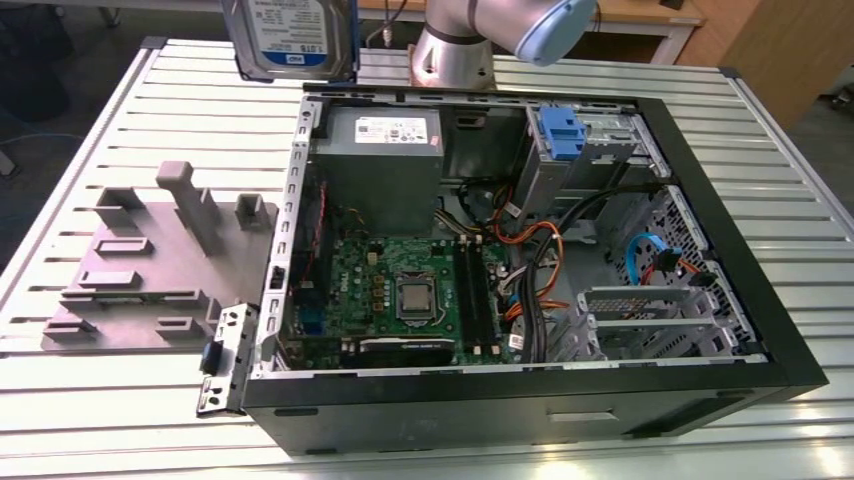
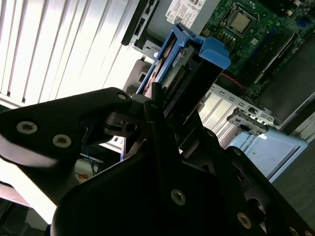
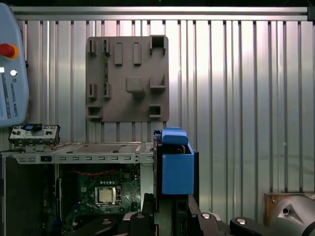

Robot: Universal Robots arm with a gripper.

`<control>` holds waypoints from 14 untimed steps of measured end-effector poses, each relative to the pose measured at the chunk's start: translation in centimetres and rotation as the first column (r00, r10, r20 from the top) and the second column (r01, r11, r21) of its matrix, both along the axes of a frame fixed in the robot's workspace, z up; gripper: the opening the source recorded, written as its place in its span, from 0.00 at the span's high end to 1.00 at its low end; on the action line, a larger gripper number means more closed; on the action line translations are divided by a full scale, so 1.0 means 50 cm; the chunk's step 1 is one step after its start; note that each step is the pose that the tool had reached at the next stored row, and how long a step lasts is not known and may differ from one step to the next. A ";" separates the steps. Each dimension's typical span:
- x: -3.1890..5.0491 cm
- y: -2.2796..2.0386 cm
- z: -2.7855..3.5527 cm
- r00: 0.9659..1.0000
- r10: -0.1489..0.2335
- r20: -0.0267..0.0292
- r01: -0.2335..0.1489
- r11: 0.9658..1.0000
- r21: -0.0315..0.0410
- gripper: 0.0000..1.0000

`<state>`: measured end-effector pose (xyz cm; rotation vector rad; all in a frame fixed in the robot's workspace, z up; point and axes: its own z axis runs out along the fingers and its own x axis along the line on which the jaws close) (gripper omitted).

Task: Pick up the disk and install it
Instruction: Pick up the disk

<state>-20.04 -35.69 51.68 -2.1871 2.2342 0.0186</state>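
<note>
While clenched on the blue-railed disk point(image 2: 179, 64), the claw point(image 2: 167, 101) holds it on edge above the slatted surface point(image 1: 174, 110), just outside the open computer case point(image 1: 467, 400).

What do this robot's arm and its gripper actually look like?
The arm is a silver-grey tube with a rounded light-blue cap on its joint. The gripper is matte black, built of angular plates dotted with small silver screw heads.
</note>
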 end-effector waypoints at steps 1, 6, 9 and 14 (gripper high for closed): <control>0.004 0.0000 0.000 1.000 0.000 0.000 0.000 1.000 0.000 0.65; 0.025 0.0000 0.000 1.000 0.000 0.000 0.000 1.000 0.000 0.65; 0.041 0.0000 -0.001 1.000 0.000 0.000 0.000 1.000 0.000 0.65; 0.071 0.0000 -0.001 1.000 0.000 0.000 0.000 1.000 0.000 0.65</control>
